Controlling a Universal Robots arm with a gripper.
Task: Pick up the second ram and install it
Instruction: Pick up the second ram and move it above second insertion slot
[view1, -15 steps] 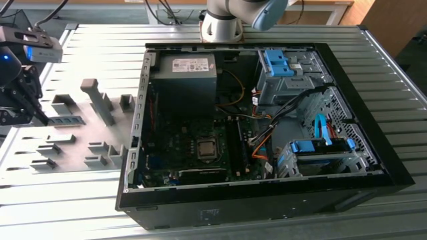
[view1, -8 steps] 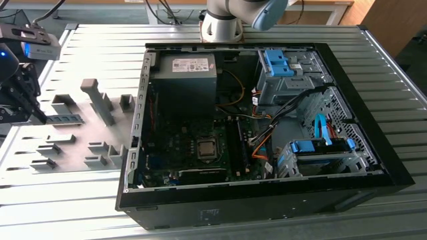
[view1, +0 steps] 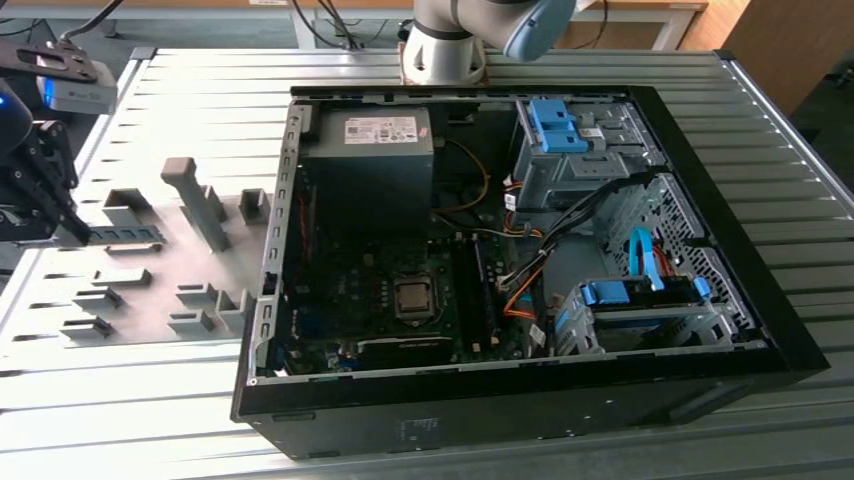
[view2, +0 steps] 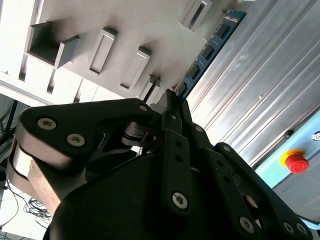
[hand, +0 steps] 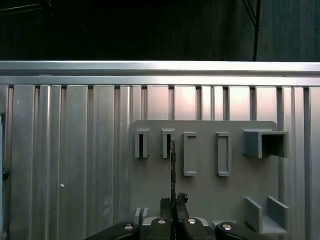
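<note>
Blue-green second ram (view2: 210, 47) sits clamped in the gripper (hand: 173, 202); grey fixture (hand: 205, 192) nearby.

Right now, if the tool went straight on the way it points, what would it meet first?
The second ram, which it seems to grip, runs straight ahead of the tool; beyond that, likely the grey fixture plate.

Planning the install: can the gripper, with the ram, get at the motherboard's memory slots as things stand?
Probably yes. The gripper is shut on the second ram. The computer case lies open and the memory slots look uncovered, though orange cables lie close.
</note>
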